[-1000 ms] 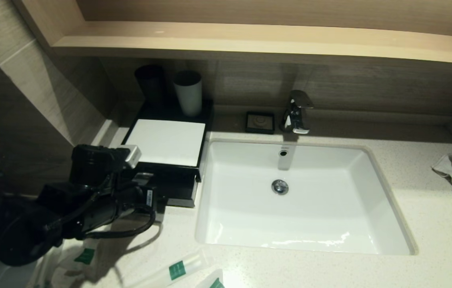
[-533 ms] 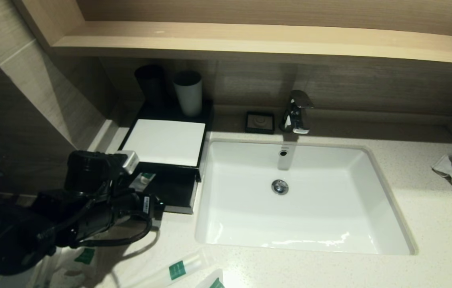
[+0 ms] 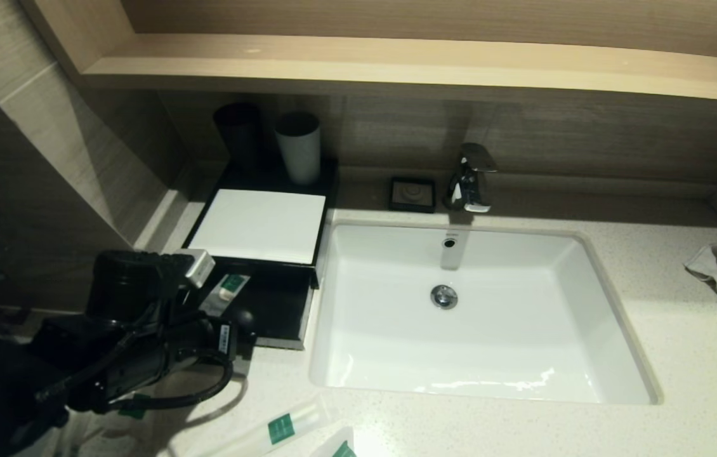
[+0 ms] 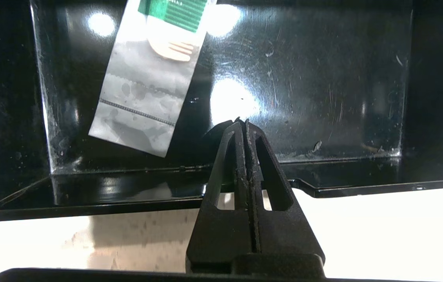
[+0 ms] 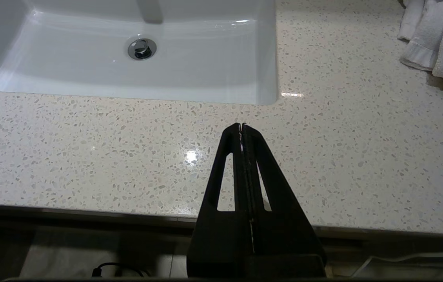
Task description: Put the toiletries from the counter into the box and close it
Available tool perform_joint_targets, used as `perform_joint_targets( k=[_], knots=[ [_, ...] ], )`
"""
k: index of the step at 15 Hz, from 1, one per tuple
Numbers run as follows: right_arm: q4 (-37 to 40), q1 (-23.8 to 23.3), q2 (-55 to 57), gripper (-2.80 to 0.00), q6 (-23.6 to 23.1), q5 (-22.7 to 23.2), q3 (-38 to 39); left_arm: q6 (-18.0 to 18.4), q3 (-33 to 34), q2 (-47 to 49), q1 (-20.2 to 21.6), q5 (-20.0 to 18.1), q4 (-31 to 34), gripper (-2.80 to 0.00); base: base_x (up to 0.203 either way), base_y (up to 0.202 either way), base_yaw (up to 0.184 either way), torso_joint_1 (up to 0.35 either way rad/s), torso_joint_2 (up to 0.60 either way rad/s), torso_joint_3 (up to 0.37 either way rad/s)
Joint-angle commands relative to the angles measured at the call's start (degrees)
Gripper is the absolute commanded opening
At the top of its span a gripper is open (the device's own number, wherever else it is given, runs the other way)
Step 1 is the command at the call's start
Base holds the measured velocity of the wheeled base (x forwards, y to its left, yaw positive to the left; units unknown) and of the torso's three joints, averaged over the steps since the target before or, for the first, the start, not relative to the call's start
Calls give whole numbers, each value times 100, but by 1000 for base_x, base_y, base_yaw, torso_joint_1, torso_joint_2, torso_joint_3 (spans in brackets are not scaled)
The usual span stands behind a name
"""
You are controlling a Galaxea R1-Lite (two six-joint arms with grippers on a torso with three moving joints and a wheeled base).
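Left gripper: fingers pressed together, empty, tips over the front rim of the open drawer of the box; one packet on the drawer floor just beyond the tips; further packets on the counter behind the claw; right gripper: closed, empty, parked above the counter's near edge, sink ahead of it.

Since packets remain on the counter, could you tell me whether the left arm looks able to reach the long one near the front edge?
Probably yes. The left tool, shut and empty, sits at the drawer; the long packet lies just in front on open counter, with nothing between.
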Motion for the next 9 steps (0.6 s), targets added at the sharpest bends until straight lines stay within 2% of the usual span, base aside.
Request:
perform_joint_targets(
  k=[1, 9],
  knots=[
    [1, 0, 0, -280, -4, 1, 0, -11, 93, -46, -42, 1, -20, -280, 0, 0, 0, 0, 0, 0],
    [1, 0, 0, -280, -2, 1, 0, -14, 305, -258, -113, 0, -20, -280, 0, 0, 0, 0, 0, 0]
  ],
)
